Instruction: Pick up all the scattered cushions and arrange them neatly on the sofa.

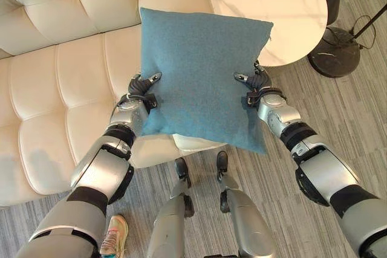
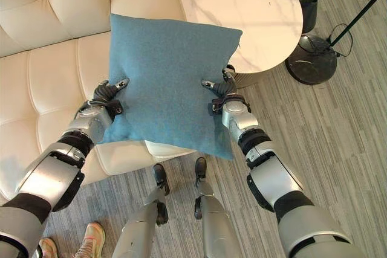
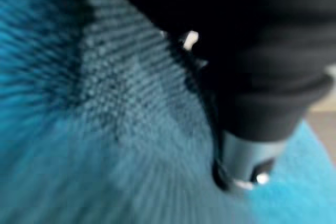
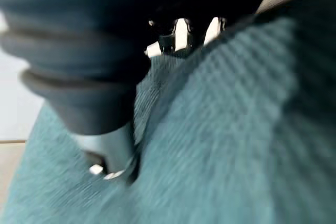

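While held aloft, square woven cushion (image 1: 196,77)

Blue cushion (image 1: 199,77) hides most fingers of both hands.

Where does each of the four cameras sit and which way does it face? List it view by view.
Left eye view: on the head, looking down at the blue cushion held over the cream sofa; both arms show.
Right eye view: beside it, same scene, round marble table behind.
Left wrist view: on the left wrist, against the cushion; left hand.
Right wrist view: on the right wrist, likewise; right hand.
All four share the cushion.
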You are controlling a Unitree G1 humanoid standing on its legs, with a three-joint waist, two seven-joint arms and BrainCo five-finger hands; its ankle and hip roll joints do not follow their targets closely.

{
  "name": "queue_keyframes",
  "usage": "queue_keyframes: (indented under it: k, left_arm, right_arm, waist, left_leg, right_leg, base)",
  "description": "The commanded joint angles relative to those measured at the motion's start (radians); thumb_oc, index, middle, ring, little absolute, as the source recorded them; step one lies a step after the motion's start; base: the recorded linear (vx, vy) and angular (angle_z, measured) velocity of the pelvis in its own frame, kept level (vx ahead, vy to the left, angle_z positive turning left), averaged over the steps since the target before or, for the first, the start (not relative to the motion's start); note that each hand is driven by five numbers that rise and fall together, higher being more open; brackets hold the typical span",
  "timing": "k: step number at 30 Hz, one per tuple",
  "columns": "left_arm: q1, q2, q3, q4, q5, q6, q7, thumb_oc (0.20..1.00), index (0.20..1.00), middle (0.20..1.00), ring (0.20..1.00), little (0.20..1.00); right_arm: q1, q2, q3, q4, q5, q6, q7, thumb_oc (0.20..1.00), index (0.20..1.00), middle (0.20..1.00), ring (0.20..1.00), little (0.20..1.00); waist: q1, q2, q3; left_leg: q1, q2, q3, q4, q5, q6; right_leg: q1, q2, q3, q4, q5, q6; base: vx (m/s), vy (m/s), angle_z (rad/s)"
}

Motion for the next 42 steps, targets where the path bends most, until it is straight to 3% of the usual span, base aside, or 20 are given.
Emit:
queue_keyframes:
  k: [1, 5, 10, 11, 14, 16, 17, 18, 21, 24, 25, 27, 28, 30, 32, 36, 39, 40, 42]
  left_arm:
    - [0.06, -0.171, -0.103, -0.143, -0.075, 0.004, -0.046, 0.2, 0.2, 0.2, 0.2, 0.2]
    - [0.132, -0.203, -0.125, -0.27, -0.142, -0.005, -0.047, 0.2, 0.2, 0.2, 0.2, 0.2]
    - [0.223, -0.183, -0.131, -0.466, -0.168, -0.04, -0.034, 0.2, 0.2, 0.2, 0.2, 0.2]
    - [0.29, -0.154, -0.094, -0.62, -0.164, -0.083, 0.007, 0.2, 0.2, 0.2, 0.2, 0.2]
    - [0.445, -0.122, -0.029, -0.845, -0.045, -0.092, 0.04, 0.2, 0.2, 0.2, 0.2, 0.2]
    - [0.553, -0.089, 0.022, -0.937, 0.142, -0.069, 0.042, 0.2, 0.2, 0.2, 0.2, 0.2]
    - [0.556, -0.089, 0.022, -0.939, 0.143, -0.068, 0.042, 0.2, 0.2, 0.2, 0.2, 0.2]
    - [0.647, -0.077, 0.069, -0.994, 0.282, -0.069, 0.048, 0.2, 0.2, 0.2, 0.2, 0.2]
    - [0.772, -0.082, 0.103, -1.046, 0.386, -0.067, 0.039, 0.2, 0.2, 0.2, 0.2, 0.2]
    - [0.839, -0.083, 0.118, -1.069, 0.389, -0.073, 0.039, 0.2, 0.2, 0.2, 0.2, 0.2]
    - [0.877, -0.069, 0.13, -1.087, 0.399, -0.081, 0.04, 0.2, 0.2, 0.2, 0.2, 0.2]
    - [0.9, -0.064, 0.132, -1.099, 0.399, -0.084, 0.033, 0.2, 0.2, 0.2, 0.2, 0.2]
    - [0.94, -0.058, 0.137, -1.108, 0.397, -0.08, 0.022, 0.2, 0.2, 0.2, 0.2, 0.2]
    - [0.961, -0.048, 0.145, -1.109, 0.392, -0.076, 0.016, 0.2, 0.2, 0.2, 0.2, 0.2]
    - [1.005, -0.026, 0.161, -1.113, 0.398, -0.06, 0.014, 0.2, 0.2, 0.2, 0.2, 0.2]
    - [1.052, -0.002, 0.197, -1.119, 0.404, -0.048, 0.012, 0.2, 0.2, 0.2, 0.2, 0.2]
    - [1.074, 0.009, 0.218, -1.127, 0.396, -0.05, 0.017, 0.2, 0.2, 0.2, 0.2, 0.2]
    - [1.088, 0.012, 0.24, -1.148, 0.398, -0.045, 0.02, 0.2, 0.2, 0.2, 0.2, 0.2]
    - [1.098, 0.011, 0.241, -1.15, 0.391, -0.043, 0.017, 0.2, 0.2, 0.2, 0.2, 0.2]
  right_arm:
    - [0.065, 0.148, 0.085, -0.129, 0.05, -0.011, 0.063, 0.2, 0.2, 0.2, 0.2, 0.2]
    - [0.163, 0.143, 0.085, -0.231, 0.099, -0.018, 0.084, 0.2, 0.2, 0.2, 0.2, 0.2]
    - [0.257, 0.134, 0.065, -0.35, 0.118, -0.03, 0.087, 0.2, 0.2, 0.2, 0.2, 0.2]
    - [0.322, 0.133, 0.036, -0.449, 0.123, -0.052, 0.09, 0.2, 0.2, 0.2, 0.2, 0.2]
    - [0.464, 0.108, 0.012, -0.616, 0.062, -0.065, 0.132, 0.2, 0.2, 0.2, 0.2, 0.2]
    - [0.557, 0.078, -0.012, -0.699, -0.014, -0.079, 0.163, 0.2, 0.2, 0.2, 0.2, 0.2]
    - [0.559, 0.078, -0.012, -0.701, -0.014, -0.079, 0.162, 0.2, 0.2, 0.2, 0.2, 0.2]
    - [0.633, 0.049, -0.034, -0.778, -0.079, -0.092, 0.184, 0.2, 0.2, 0.2, 0.2, 0.2]
    - [0.747, 0.021, -0.051, -0.855, -0.146, -0.088, 0.219, 0.2, 0.2, 0.2, 0.2, 0.2]
    - [0.797, 0.005, -0.06, -0.905, -0.179, -0.088, 0.234, 0.2, 0.2, 0.2, 0.2, 0.2]
    - [0.837, -0.011, -0.075, -0.927, -0.222, -0.09, 0.229, 0.2, 0.2, 0.2, 0.2, 0.2]
    - [0.851, -0.01, -0.073, -0.926, -0.22, -0.094, 0.232, 0.2, 0.2, 0.2, 0.2, 0.2]
    - [0.879, -0.017, -0.08, -0.94, -0.244, -0.093, 0.234, 0.2, 0.2, 0.2, 0.2, 0.2]
    - [0.89, -0.018, -0.084, -0.946, -0.242, -0.094, 0.232, 0.2, 0.2, 0.2, 0.2, 0.2]
    - [0.904, -0.013, -0.087, -0.952, -0.242, -0.095, 0.236, 0.2, 0.2, 0.2, 0.2, 0.2]
    - [0.909, -0.013, -0.089, -0.975, -0.253, -0.097, 0.237, 0.2, 0.2, 0.2, 0.2, 0.2]
    - [0.905, -0.019, -0.082, -0.982, -0.256, -0.095, 0.234, 0.2, 0.2, 0.2, 0.2, 0.2]
    - [0.906, -0.029, -0.082, -0.997, -0.242, -0.106, 0.238, 0.2, 0.2, 0.2, 0.2, 0.2]
    - [0.909, -0.035, -0.082, -0.995, -0.23, -0.107, 0.24, 0.2, 0.2, 0.2, 0.2, 0.2]
  waist:
    - [0.01, -0.031, 0.002]
    - [0.022, -0.027, 0.01]
    - [0.034, -0.025, 0.009]
    - [0.048, -0.024, -0.001]
    - [0.062, -0.025, -0.028]
    - [0.07, -0.024, -0.054]
    - [0.071, -0.024, -0.055]
    - [0.077, -0.025, -0.083]
    - [0.083, -0.027, -0.106]
    - [0.085, -0.033, -0.116]
    - [0.082, -0.029, -0.106]
    - [0.085, -0.026, -0.111]
    - [0.091, -0.027, -0.126]
    - [0.097, -0.03, -0.142]
    - [0.124, -0.045, -0.169]
    - [0.166, -0.066, -0.198]
    - [0.187, -0.068, -0.192]
    - [0.198, -0.055, -0.175]
    - [0.196, -0.047, -0.164]
  left_leg:
    - [0.011, -0.03, -0.052, 0.103, -0.121, -0.04]
    - [0.069, -0.034, -0.055, 0.056, -0.111, -0.037]
    - [0.121, -0.034, -0.058, 0.029, -0.11, -0.032]
    - [0.152, -0.036, -0.064, 0.016, -0.112, -0.026]
    - [0.204, -0.042, -0.062, -0.02, -0.112, -0.016]
    - [0.242, -0.047, -0.058, -0.045, -0.114, -0.007]
    - [0.244, -0.047, -0.058, -0.047, -0.113, -0.007]
    - [0.28, -0.055, -0.055, -0.078, -0.112, 0.003]
    - [0.316, -0.066, -0.043, -0.1, -0.116, 0.011]
    - [0.31, -0.067, -0.04, -0.1, -0.112, 0.009]
    - [0.3, -0.051, -0.06, -0.1, -0.085, 0.006]
    - [0.292, -0.045, -0.066, -0.1, -0.078, 0.005]
    - [0.291, -0.041, -0.091, -0.1, -0.077, 0.002]
    - [0.286, -0.042, -0.107, -0.1, -0.075, 0.001]
    - [0.286, -0.049, -0.149, -0.1, -0.061, -0.004]
    - [0.247, -0.067, -0.21, -0.1, -0.026, -0.01]
    - [0.209, -0.062, -0.228, -0.1, 0.012, -0.026]
    - [0.165, -0.047, -0.275, -0.1, 0.078, -0.058]
    - [0.145, -0.04, -0.298, -0.1, 0.097, -0.073]
  right_leg:
    - [0.0, -0.027, 0.012, 0.098, -0.139, 0.066]
    - [0.05, -0.033, 0.005, 0.067, -0.129, 0.07]
    - [0.095, -0.037, 0.002, 0.049, -0.128, 0.073]
    - [0.12, -0.038, 0.005, 0.041, -0.127, 0.077]
    - [0.164, -0.04, 0.005, 0.019, -0.123, 0.084]
    - [0.192, -0.041, 0.007, 0.008, -0.121, 0.091]
    - [0.193, -0.041, 0.008, 0.007, -0.12, 0.091]
    - [0.211, -0.045, 0.009, 0.004, -0.119, 0.101]
    - [0.235, -0.054, 0.004, -0.013, -0.091, 0.124]
    - [0.233, -0.056, -0.004, -0.028, -0.066, 0.137]
    - [0.215, -0.04, 0.024, 0.07, -0.117, 0.139]
    - [0.215, -0.03, 0.038, 0.119, -0.152, 0.134]
    - [0.254, -0.022, 0.045, 0.164, -0.201, 0.118]
    - [0.274, -0.017, 0.048, 0.171, -0.217, 0.111]
    - [0.345, 0.003, 0.056, 0.201, -0.272, 0.1]
    - [0.421, 0.035, 0.088, 0.199, -0.302, 0.093]
    - [0.44, 0.053, 0.095, 0.161, -0.334, 0.064]
    - [0.437, 0.103, 0.105, 0.149, -0.377, 0.025]
    - [0.411, 0.121, 0.09, 0.161, -0.384, 0.011]
  base:
    - [0.0, 0.011, 0.07]
    - [-0.01, 0.023, 0.07]
    - [-0.01, 0.014, 0.05]
    - [0.0, 0.0, 0.0]
    - [-0.01, 0.061, -0.01]
    - [0.01, 0.082, -0.01]
    - [-0.02, 0.127, -0.02]
    - [-0.01, 0.091, -0.02]
    - [-0.09, 0.155, -0.01]
    - [-0.14, 0.041, 0.01]
    - [-0.19, 0.001, 0.07]
    - [-0.13, -0.009, 0.23]
    - [-0.04, -0.018, 0.34]
    - [-0.05, -0.058, 0.42]
    - [-0.09, -0.126, 0.63]
    - [-0.21, -0.164, 0.6]
    - [-0.35, -0.177, 0.4]
    - [-0.49, -0.262, 0.51]
    - [-0.45, -0.223, 0.6]
